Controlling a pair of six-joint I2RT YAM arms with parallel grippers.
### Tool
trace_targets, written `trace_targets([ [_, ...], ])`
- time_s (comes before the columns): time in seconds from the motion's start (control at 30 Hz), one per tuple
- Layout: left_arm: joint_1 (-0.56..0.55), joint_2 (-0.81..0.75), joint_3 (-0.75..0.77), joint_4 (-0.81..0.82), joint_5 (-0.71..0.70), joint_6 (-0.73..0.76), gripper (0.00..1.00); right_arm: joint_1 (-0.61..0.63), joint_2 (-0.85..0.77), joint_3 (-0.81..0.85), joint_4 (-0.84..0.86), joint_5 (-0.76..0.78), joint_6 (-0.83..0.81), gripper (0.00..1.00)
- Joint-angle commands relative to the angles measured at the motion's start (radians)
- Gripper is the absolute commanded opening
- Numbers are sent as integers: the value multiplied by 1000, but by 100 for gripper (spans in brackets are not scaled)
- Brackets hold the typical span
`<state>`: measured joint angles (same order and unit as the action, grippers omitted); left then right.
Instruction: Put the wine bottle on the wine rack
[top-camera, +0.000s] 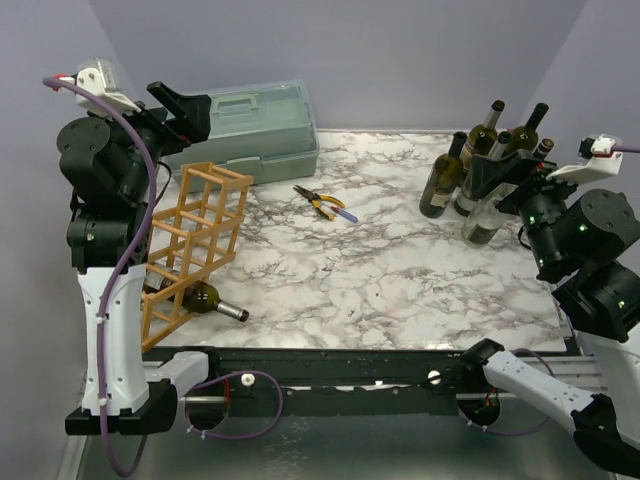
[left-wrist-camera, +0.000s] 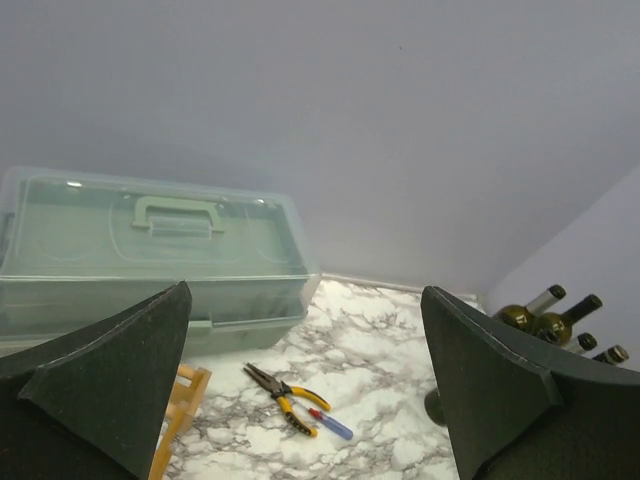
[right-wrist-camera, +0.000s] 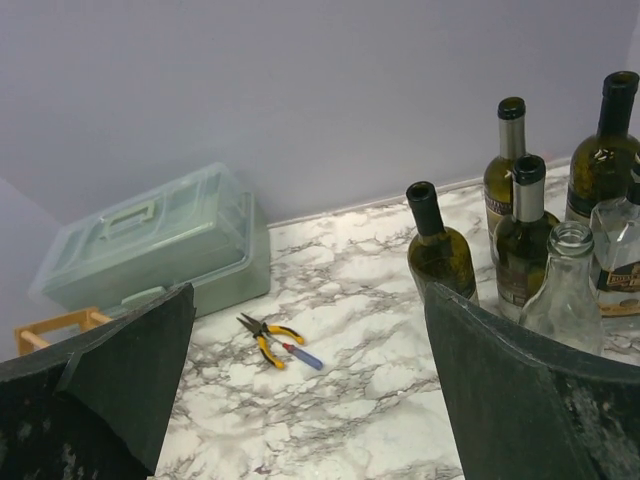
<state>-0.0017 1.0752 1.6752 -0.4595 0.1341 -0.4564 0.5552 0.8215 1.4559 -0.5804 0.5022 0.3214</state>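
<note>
From above, the counter is white with grey marble veins. The wine rack, a lattice of thin orange-tan wooden sticks in stepped square cells, stands at the left. One dark green wine bottle lies on its side in the lowest cell, its neck poking out to the right. Behind the rack sits a pale green translucent plastic toolbox with its lid closed. Yellow-handled pliers lie mid-counter. A cluster of standing bottles fills the far right corner. The left jaws hang above the rack near the toolbox, and the right jaws sit just beside the cluster.

At the left wrist, the left jaws are spread wide with nothing between them. The toolbox, the pliers and a corner of the rack show beyond the dark wedge-shaped fingers.

At the right wrist, the right jaws gape equally wide and hold nothing. Past them stand green glass bottles and one open-mouthed clear bottle, which is close to the right-hand finger.
</note>
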Motion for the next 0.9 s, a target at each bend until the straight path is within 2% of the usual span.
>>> trace_targets([
  [0.0,-18,42,-1,23,139,-27,99,3,20,7,-19,48,-2,100],
  [0.13,-107,77,-24,54,126,15,99,2,25,-26,16,53,-12,100],
  [0.23,-250,110,-32,52,25,108,99,3,58,-43,26,46,-23,100],
  [0.33,-342,141,-49,54,-33,183,99,3,97,-59,27,46,-24,100],
  [0.47,-358,158,-89,64,4,209,99,3,137,-88,36,44,-29,100],
  [0.7,-392,111,-249,153,50,213,99,3,186,-153,105,81,-29,100],
  [0.87,-417,110,-331,199,77,250,99,3,261,-143,87,174,19,100],
])
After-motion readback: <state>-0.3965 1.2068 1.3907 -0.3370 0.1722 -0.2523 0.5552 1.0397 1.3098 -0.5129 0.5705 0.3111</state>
